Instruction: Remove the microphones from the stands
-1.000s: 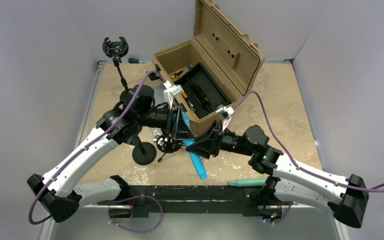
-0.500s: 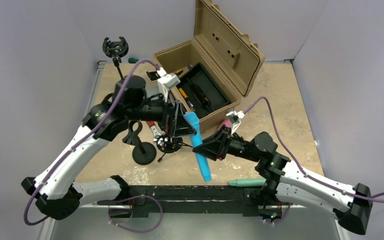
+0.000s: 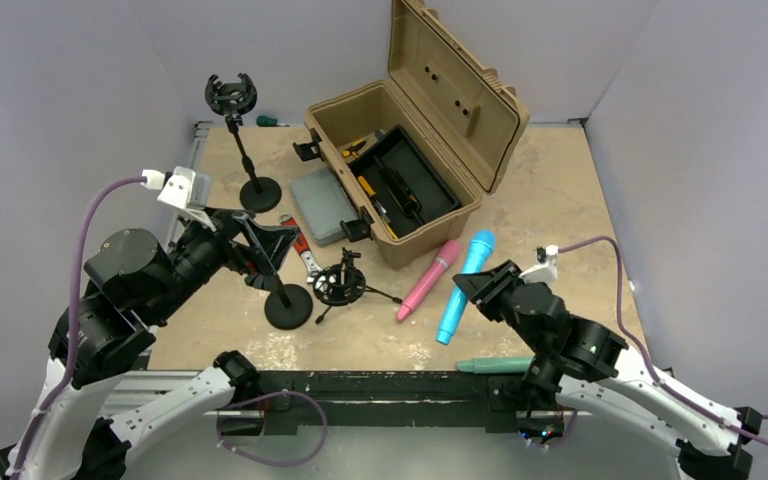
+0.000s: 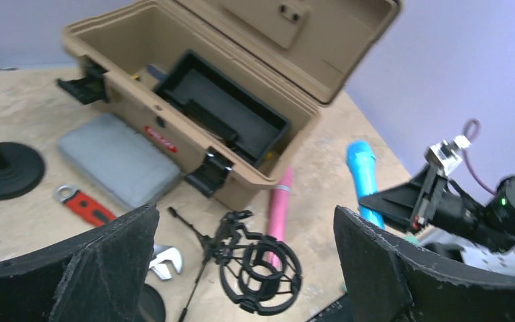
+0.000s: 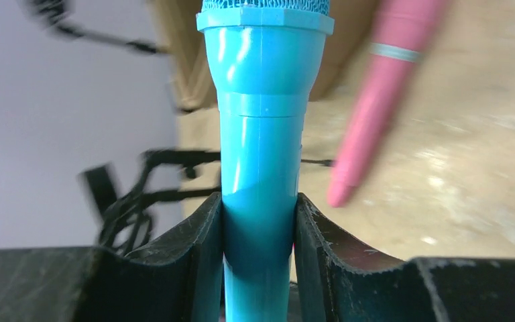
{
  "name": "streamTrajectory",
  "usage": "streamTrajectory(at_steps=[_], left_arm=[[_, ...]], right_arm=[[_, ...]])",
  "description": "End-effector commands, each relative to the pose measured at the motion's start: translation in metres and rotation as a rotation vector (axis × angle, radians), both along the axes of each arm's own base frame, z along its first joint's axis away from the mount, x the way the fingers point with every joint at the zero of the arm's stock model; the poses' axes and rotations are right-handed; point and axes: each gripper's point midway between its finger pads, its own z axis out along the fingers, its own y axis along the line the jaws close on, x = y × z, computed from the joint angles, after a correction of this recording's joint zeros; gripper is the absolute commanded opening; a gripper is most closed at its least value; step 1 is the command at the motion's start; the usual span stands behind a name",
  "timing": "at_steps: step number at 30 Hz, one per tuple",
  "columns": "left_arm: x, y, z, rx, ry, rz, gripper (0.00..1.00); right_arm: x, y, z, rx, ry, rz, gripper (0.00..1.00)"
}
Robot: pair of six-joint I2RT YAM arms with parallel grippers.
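Blue plastic microphone [image 5: 261,121], smooth cylinder, pinched in right end effector [image 5: 260,208], left end effector [image 4: 245,221] spread wide

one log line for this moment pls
left hand: open, empty | right hand: shut on blue microphone | shock-mount stand: empty | pink microphone: not held

The blue microphone [image 5: 260,121] runs past the top edge; the pink microphone [image 5: 382,87] is blurred.

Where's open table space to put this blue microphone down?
Widest bare patch: table right of the toolbox, past the blue microphone. Smaller strip between the pink microphone and the near rail. Crowded in front of the toolbox: shock mount, wrench, stand base, grey pad.
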Motion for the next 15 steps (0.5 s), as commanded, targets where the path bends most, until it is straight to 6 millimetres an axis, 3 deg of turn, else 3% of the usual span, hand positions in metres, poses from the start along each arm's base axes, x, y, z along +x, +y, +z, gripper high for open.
streamTrajectory(at_steps=[1, 6, 13, 15], left_arm=[[0.024, 0.031, -0.013, 0.068, -0.023, 0.208, 1.0], [0.025, 0.037, -0.023, 0.106, -0.007, 0.232, 1.0], [0.03, 0.047, -0.026, 0.181, -0.011, 0.28, 1.0], [0.038, 0.059, -0.025, 0.213, -0.003, 0.36, 1.0]], right_arm=[[0.01, -0.063, -0.065, -0.129, 0.265, -0.411, 0.0], [0.007, -0.064, -0.118, -0.273, 0.455, -0.539, 0.0], [0.033, -0.047, -0.138, -0.411, 0.463, -0.542, 0.0], [0.041, -0.044, -0.145, -0.415, 0.469, -0.531, 0.0]])
